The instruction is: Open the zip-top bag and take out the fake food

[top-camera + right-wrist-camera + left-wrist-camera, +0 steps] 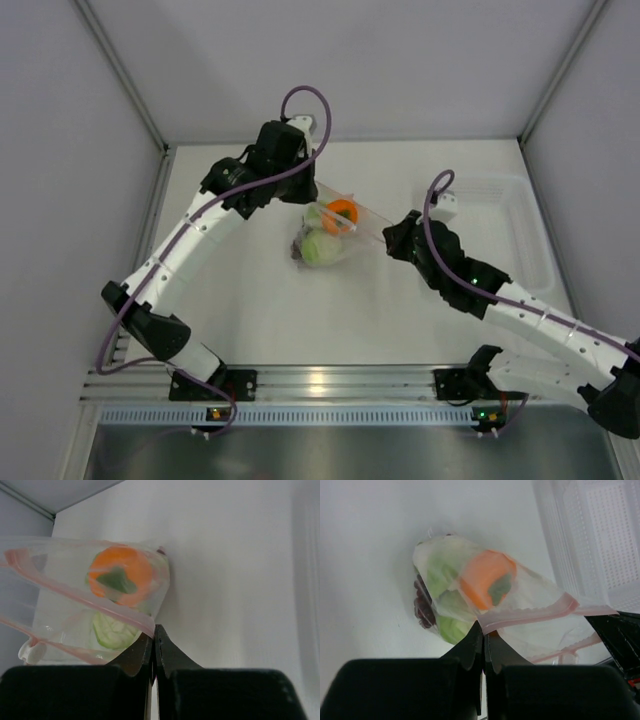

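Pinching the bag (335, 232) from both ends, the two arms hold it stretched between them. The left fingers (477, 647) are clamped tight on one pink strip (530, 612), which runs away from their tips toward the other arm. The right fingers (147, 647) are closed just as tightly on the opposite strip, which climbs up and left from their tips. So the mouth's long axis lies along the line from one pair of fingers to the other, and neither arm is clearly nearer. The two strips show apart in both wrist views, so I judge the seal at least partly split, and pulling the fingers apart should widen it. The clear, crinkled belly sags toward the surface (250, 310) beyond both sets of fingertips. Inside sit the orange (485, 580) and pale green pieces and the grapes (422, 607).
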